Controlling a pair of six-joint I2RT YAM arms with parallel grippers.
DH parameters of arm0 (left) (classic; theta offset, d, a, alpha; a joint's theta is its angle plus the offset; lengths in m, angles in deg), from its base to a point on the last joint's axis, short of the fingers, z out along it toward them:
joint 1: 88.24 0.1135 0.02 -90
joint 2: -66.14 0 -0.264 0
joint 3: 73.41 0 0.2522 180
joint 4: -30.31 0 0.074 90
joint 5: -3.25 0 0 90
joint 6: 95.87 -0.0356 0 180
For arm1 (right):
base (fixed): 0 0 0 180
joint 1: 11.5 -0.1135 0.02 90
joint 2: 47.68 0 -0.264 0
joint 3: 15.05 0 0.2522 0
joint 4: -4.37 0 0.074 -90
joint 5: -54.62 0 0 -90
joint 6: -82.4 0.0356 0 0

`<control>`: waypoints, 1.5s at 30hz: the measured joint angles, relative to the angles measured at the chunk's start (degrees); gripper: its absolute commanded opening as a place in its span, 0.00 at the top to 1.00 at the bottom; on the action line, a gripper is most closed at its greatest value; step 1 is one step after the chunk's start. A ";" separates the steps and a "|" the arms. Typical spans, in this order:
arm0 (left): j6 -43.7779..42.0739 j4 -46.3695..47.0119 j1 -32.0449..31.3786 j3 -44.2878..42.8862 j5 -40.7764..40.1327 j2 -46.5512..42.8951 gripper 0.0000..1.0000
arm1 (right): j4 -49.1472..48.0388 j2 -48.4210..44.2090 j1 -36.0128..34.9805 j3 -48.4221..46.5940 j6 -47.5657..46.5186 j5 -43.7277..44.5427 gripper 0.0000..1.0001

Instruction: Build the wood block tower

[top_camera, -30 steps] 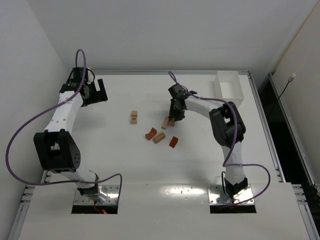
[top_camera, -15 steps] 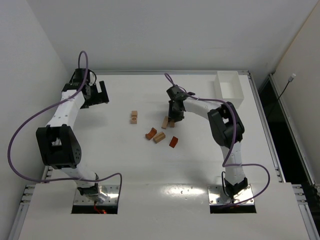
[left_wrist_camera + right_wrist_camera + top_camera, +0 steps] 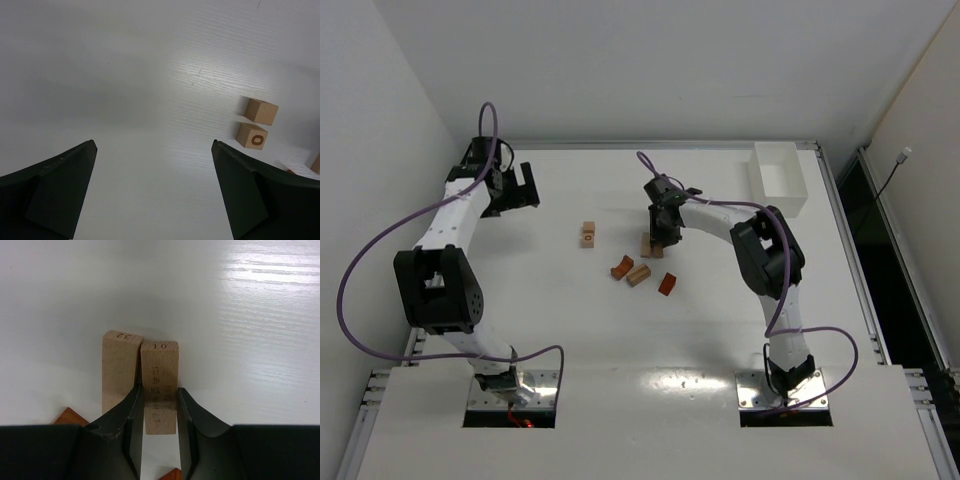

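My right gripper [image 3: 661, 226] is shut on a long tan wood block marked "10" [image 3: 159, 385], with the jaws on its two long sides, low over the table. A second long tan block marked "32" [image 3: 120, 371] lies right against its left side; it also shows in the top view [image 3: 647, 247]. A reddish arch piece [image 3: 622, 267], a tan block [image 3: 639, 275] and a reddish wedge [image 3: 667, 284] lie just in front. Two tan cubes [image 3: 588, 234] sit touching to the left, and they also show in the left wrist view [image 3: 261, 111]. No tower stands. My left gripper [image 3: 521, 186] is open and empty at the far left.
A white rectangular tray [image 3: 778, 176] stands at the back right corner. Corners of reddish pieces [image 3: 70, 417] show at the bottom of the right wrist view. The table's raised rim [image 3: 650, 145] runs along the back.
My right gripper has shifted a little to the left with the tan block, bringing it against the other long tan block. My left arm has swung slightly.
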 measured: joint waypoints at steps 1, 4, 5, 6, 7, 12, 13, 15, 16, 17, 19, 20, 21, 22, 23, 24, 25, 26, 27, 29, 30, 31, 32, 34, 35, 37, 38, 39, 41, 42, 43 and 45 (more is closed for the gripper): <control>0.00 0.02 0.00 -0.11 0.13 0.00 0.01 | -0.02 0.00 -0.04 0.00 -0.02 -0.09 0.97; 0.00 0.02 0.00 -0.15 0.52 0.00 0.01 | -0.09 0.00 -0.07 0.00 -0.11 -0.55 0.79; 0.00 0.02 0.00 -0.17 0.70 0.02 0.01 | -0.11 0.00 -0.07 0.00 -0.17 -0.70 0.76; 0.00 0.02 0.00 -0.15 0.87 0.02 0.01 | -0.13 0.00 -0.07 0.00 -0.20 -0.83 0.76; 0.00 0.02 0.00 -0.17 1.01 0.02 0.01 | -0.17 0.00 -0.07 0.00 -0.24 -1.01 0.76; 0.04 0.02 0.00 -0.17 1.77 0.07 0.01 | -0.22 0.00 -0.07 0.02 -0.28 -1.84 0.72; 0.04 0.02 0.00 -0.17 1.97 0.13 0.01 | -0.22 0.00 -0.07 0.02 -0.31 -2.03 0.72; 0.04 0.02 0.00 -0.20 2.21 0.37 0.01 | -0.22 0.02 -0.07 0.13 -0.35 -2.29 0.72; 0.04 0.02 0.00 -0.24 2.34 0.59 0.01 | -0.22 0.02 -0.07 0.13 -0.37 -2.43 0.71; 0.04 0.04 0.00 -0.26 2.43 0.83 0.01 | -0.24 0.02 -0.04 0.13 -0.39 -2.51 0.67; 0.04 0.00 0.00 -0.28 2.58 1.20 0.01 | -0.11 0.02 0.00 0.15 -0.42 -2.82 0.66; 0.04 0.00 0.00 -0.28 2.62 1.31 0.01 | -0.02 0.02 0.00 0.17 -0.44 -2.86 0.66; 0.04 0.00 0.00 -0.28 2.71 1.38 0.01 | 0.00 0.02 0.00 0.20 -0.44 -2.86 0.64; 0.04 0.00 0.00 -0.28 2.84 1.42 0.01 | 0.00 0.02 0.00 0.20 -0.44 -2.86 0.64; 0.04 0.02 -0.07 -0.28 2.91 1.49 0.01 | 0.00 0.02 0.00 0.20 -0.44 -2.89 0.63; 0.04 0.02 -0.09 -0.28 3.02 1.55 0.01 | 0.00 0.02 0.15 0.20 -0.46 -2.93 0.63; 0.04 0.02 -0.13 -0.28 3.06 1.64 0.01 | -0.04 0.02 0.26 0.20 -0.50 -2.95 0.63; 0.04 0.02 -0.17 -0.28 3.15 1.77 0.01 | -0.07 0.02 0.28 0.20 -0.57 -2.91 0.63; 0.04 0.00 -0.26 -0.28 3.21 1.86 0.01 | -0.07 0.02 0.33 0.20 -0.66 -2.91 0.63; 0.04 0.00 -0.44 -0.28 3.23 1.92 0.01 | -0.09 0.00 0.37 0.20 -0.83 -2.91 0.63; 0.04 0.02 -0.50 -0.31 3.23 1.92 0.01 | -0.13 -0.02 0.39 0.20 -0.96 -2.89 0.63; 0.04 0.00 -0.72 -0.35 3.23 1.92 0.01 | -0.13 -0.04 0.48 0.20 -1.11 -2.91 0.63; 0.04 0.00 -0.90 -0.39 3.23 1.92 0.01 | -0.15 -0.13 0.57 0.24 -1.29 -2.97 0.63; 0.04 0.02 -1.53 -0.39 3.23 1.92 0.01 | -0.20 -0.57 0.83 0.33 -1.57 -3.19 0.56; 0.04 0.00 -1.84 -0.39 3.23 1.92 0.01 | -0.20 -1.11 0.98 0.52 -1.95 -3.52 0.54; 0.04 0.04 -2.69 -0.39 3.26 1.92 0.01 | -0.20 -2.82 1.01 0.90 -2.40 -4.09 0.44; 0.04 0.09 -2.99 -0.39 3.28 1.92 0.01 | -0.26 -3.76 1.11 1.01 -2.73 -4.55 0.40; 0.04 0.07 -3.37 -0.39 3.30 1.92 0.01 | -0.35 -4.83 1.20 1.01 -2.93 -5.05 0.32; 0.04 0.09 -3.98 -0.39 3.37 1.92 0.01 | -0.87 -6.78 1.31 1.01 -3.48 -6.23 0.24; 0.04 0.09 -4.20 -0.39 3.37 1.92 0.01 | -1.18 -7.50 1.29 1.01 -3.69 -6.62 0.21; 0.07 0.07 -4.37 -0.39 3.37 1.92 0.01 | -1.46 -8.07 1.27 0.96 -3.89 -7.06 0.20; 0.09 0.07 -4.66 -0.39 3.10 1.92 0.01 | -1.70 -8.52 0.96 0.94 -4.09 -7.48 0.19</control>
